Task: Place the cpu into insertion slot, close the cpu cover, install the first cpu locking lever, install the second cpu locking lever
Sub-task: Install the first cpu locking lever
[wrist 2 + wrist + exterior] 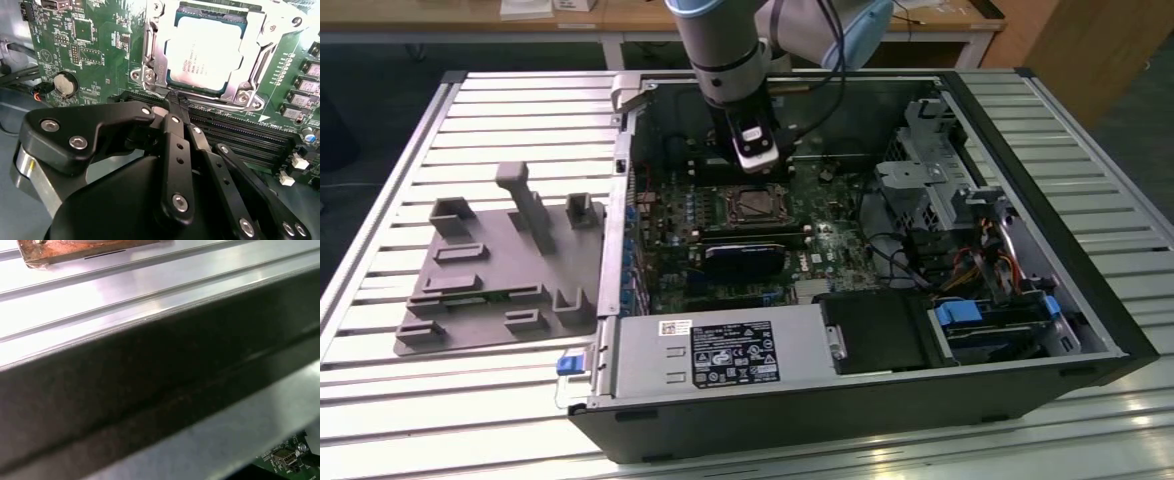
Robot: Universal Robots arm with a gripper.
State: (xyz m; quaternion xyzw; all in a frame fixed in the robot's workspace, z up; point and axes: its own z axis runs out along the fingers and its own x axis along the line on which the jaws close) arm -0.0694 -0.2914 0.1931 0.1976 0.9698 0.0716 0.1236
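The cpu (202, 52) lies flat in the insertion slot (755, 205), its dull silver top facing up. The cpu cover (156, 55), a silver metal frame, lies down around the chip. In the second wrist view my gripper (175, 100) has its black fingers (172, 150) closed together, their tips at the socket's edge on the side of the memory slots. I cannot tell whether a locking lever is under the tips. In the exterior view the gripper (761, 165) hangs just behind the socket inside the open computer case.
Long black memory slots (240, 132) run beside the socket, and a coin battery (66, 85) sits on the green board. A power supply (720, 355), drive bays (987, 325) and cables (961, 260) crowd the case. A grey fixture plate (494, 270) lies on the slatted table. The dark case wall (150, 390) is close by.
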